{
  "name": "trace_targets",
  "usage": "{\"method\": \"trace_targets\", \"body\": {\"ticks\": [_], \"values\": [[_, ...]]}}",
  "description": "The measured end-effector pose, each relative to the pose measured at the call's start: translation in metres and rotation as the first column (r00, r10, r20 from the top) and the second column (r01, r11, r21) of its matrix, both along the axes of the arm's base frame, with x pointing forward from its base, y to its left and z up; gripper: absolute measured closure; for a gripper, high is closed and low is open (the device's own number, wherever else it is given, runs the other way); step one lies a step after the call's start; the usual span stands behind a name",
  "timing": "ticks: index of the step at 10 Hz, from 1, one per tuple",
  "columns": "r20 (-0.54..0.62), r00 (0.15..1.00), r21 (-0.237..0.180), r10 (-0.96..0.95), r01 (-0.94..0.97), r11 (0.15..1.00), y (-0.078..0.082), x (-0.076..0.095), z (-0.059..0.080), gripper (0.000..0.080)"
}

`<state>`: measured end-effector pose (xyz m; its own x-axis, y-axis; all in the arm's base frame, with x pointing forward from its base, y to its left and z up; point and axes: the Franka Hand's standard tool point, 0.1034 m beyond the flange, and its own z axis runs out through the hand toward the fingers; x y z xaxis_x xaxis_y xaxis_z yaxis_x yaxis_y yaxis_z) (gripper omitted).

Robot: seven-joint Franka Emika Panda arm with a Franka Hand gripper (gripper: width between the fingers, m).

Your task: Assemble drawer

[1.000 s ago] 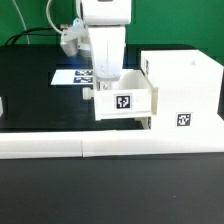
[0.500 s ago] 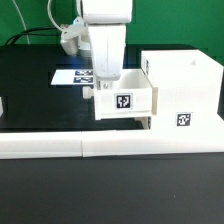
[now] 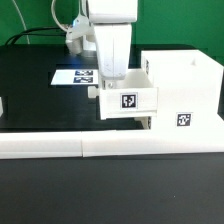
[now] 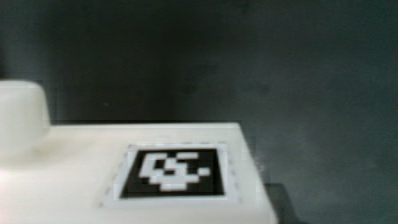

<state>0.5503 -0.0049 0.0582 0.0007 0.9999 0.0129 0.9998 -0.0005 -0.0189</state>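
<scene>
The white robot arm's gripper (image 3: 112,82) reaches down into the small white plastic open-top tray (image 3: 127,101), whose walls mostly hide its jaws; they are pinching the tray. The blurred wrist view shows only a white face with a black-and-white square tag (image 4: 175,171) and a rounded white shape at one edge. The tray sits partly inside the large boxy white open-fronted shell (image 3: 182,90), on the black surface (image 3: 30,90). The flat white marker board (image 3: 72,76) lies behind. Against half a second earlier, arm and tray stand slightly nearer the exterior view's right.
</scene>
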Motion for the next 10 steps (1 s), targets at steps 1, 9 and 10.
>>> {"method": "trace_targets", "body": {"ticks": [1,9,10], "values": [[-0.003,1.0,-0.001,0.0,0.0,1.0,-0.0004,-0.0004,0.0008,0.0757],[-0.009,1.0,-0.003,0.008,-0.008,1.0,0.0009,-0.0025,-0.0014,0.0757],[-0.008,1.0,-0.003,0.009,-0.009,1.0,0.0006,-0.0027,-0.0016,0.0757]]}}
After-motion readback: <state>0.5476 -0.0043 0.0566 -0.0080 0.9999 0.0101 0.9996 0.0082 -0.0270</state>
